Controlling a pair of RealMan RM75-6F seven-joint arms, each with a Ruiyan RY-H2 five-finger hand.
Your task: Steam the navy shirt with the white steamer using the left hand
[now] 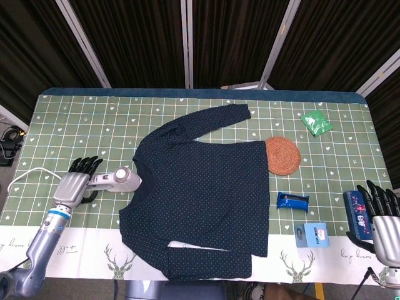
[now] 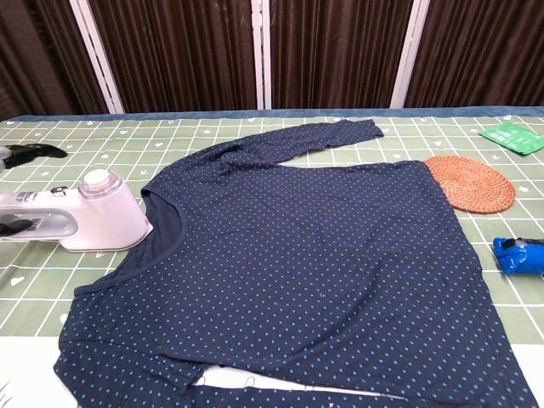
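The navy dotted shirt (image 1: 200, 187) lies flat in the middle of the table, also filling the chest view (image 2: 297, 263). The white steamer (image 1: 117, 180) stands upright on its base at the shirt's left collar edge, head toward the shirt (image 2: 98, 217). My left hand (image 1: 76, 183) is over the steamer's handle, fingers (image 2: 30, 151) still extended and spread, thumb (image 2: 17, 226) by the handle's near side; it has not closed around it. My right hand (image 1: 382, 215) hangs open at the table's right front corner, holding nothing.
The steamer's white cord (image 1: 28, 177) loops off to the left. An orange woven coaster (image 1: 284, 155), green packet (image 1: 317, 122), blue packet (image 1: 292, 200), light blue box (image 1: 312, 234) and dark patterned box (image 1: 356, 211) lie right of the shirt.
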